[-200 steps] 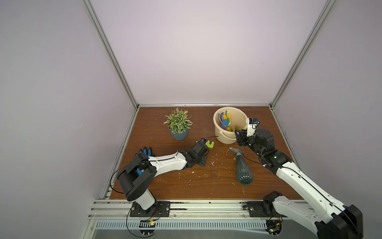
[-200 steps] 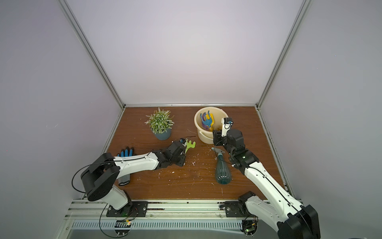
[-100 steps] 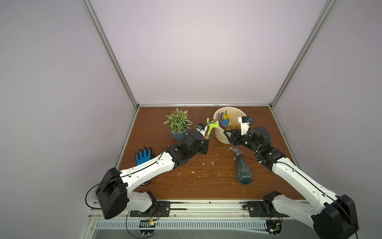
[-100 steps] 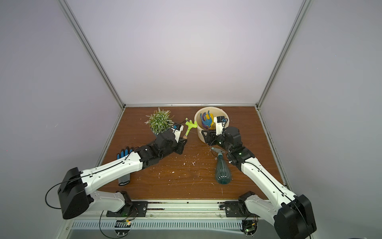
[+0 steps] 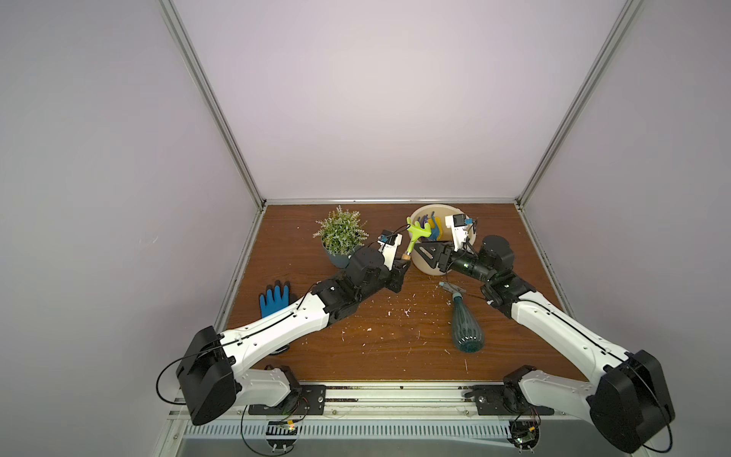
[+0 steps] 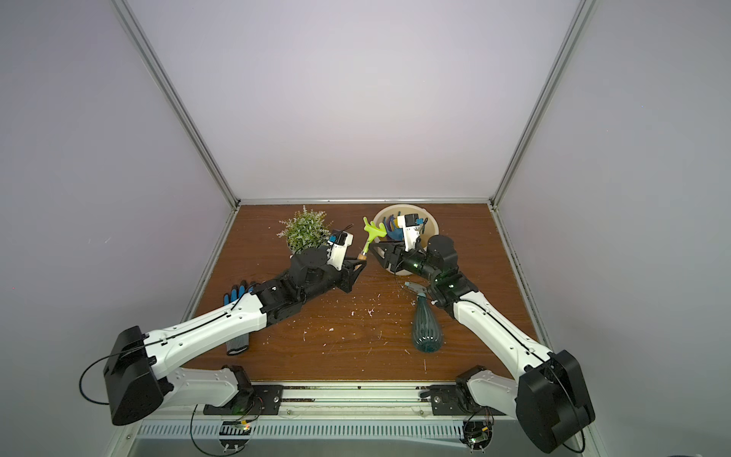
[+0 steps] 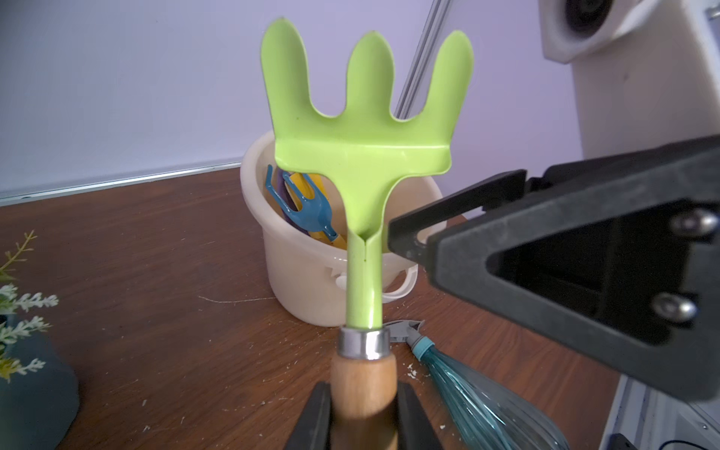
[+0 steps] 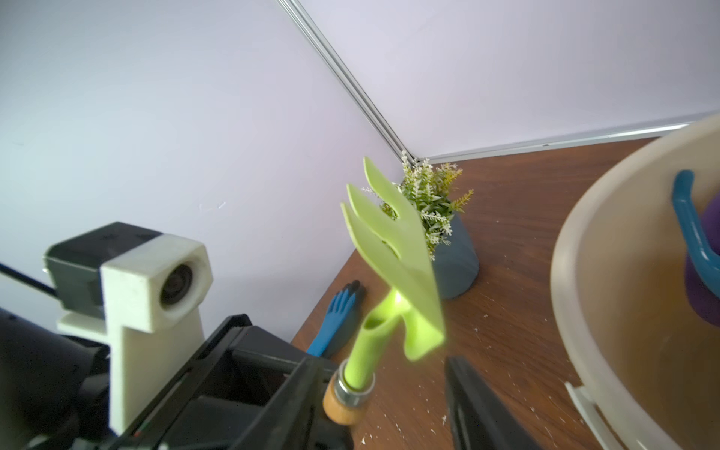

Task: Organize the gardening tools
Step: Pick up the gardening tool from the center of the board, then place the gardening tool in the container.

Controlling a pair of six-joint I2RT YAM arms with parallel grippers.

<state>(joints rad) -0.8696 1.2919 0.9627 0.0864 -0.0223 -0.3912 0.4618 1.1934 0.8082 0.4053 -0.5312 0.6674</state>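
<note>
My left gripper [image 7: 364, 393] is clamped on the wooden handle of the lime fork [image 7: 364, 156]. I grip it low down, so the metal collar, the green neck and the three tines stand free above my fingers [image 7: 316, 416]. I hold the fork upright and off the table [image 5: 395, 348], just short of the cream bucket [image 7: 304, 288] on its near side. I judge that this grip offers the bare neck to my other arm rather than serving to drop the fork in myself.

My right gripper [image 5: 420, 253] reaches across the front of the bucket toward that neck. Its jaws stand apart and hold nothing. One fingertip is just beside the green neck, and I cannot tell whether it touches. With the jaws spread on that line, a handover looks like the step in hand.

The teal spray bottle [image 5: 466, 328] lies on its side on the table. It is on the near side of the bucket, nozzle toward it, beside my right arm. It is not yet put away.

Inside the bucket a blue fork [image 7: 311, 214] leans head up against the wall, with a purple and a yellow tool behind it. The tools are collecting there, so I judge the lime fork belongs there too.

The potted plant [image 5: 340, 233] stands beside the bucket, apart from it.
</note>
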